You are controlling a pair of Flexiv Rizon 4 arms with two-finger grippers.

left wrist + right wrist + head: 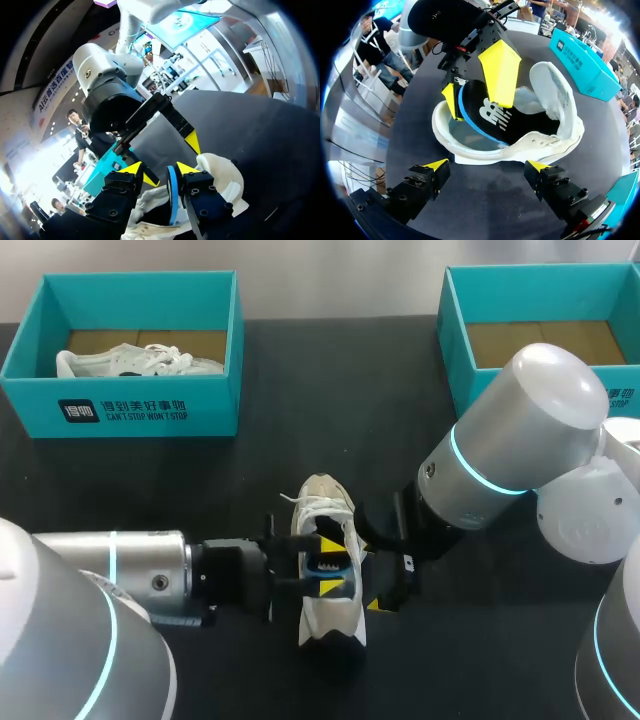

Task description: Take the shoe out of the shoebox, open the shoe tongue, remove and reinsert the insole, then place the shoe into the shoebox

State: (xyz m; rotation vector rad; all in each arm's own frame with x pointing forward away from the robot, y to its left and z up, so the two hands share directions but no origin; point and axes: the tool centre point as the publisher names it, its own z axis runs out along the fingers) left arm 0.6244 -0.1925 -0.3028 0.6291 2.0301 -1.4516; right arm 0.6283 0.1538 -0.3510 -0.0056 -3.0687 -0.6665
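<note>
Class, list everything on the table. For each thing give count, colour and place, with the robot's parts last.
table: 1, black, under everything
left box: 1, teal, far left
right box: 1, teal, far right
boxed shoe: 1, white, inside left box
loose shoe: 1, white, mid-table between the grippers
insole: 1, black with blue edge, raised in loose shoe's opening
left gripper: 1, yellow tips, part open around insole
right gripper: 1, yellow tips, open beside loose shoe

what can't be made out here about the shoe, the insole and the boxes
1. Head view: the right shoebox is cut off by the picture's edge and partly covered by the right arm.
2. Left wrist view: the left gripper blocks most of the insole and the opening of the shoe.
3. Head view: the other shoe in the left shoebox is small, with its lower part behind the front wall.
</note>
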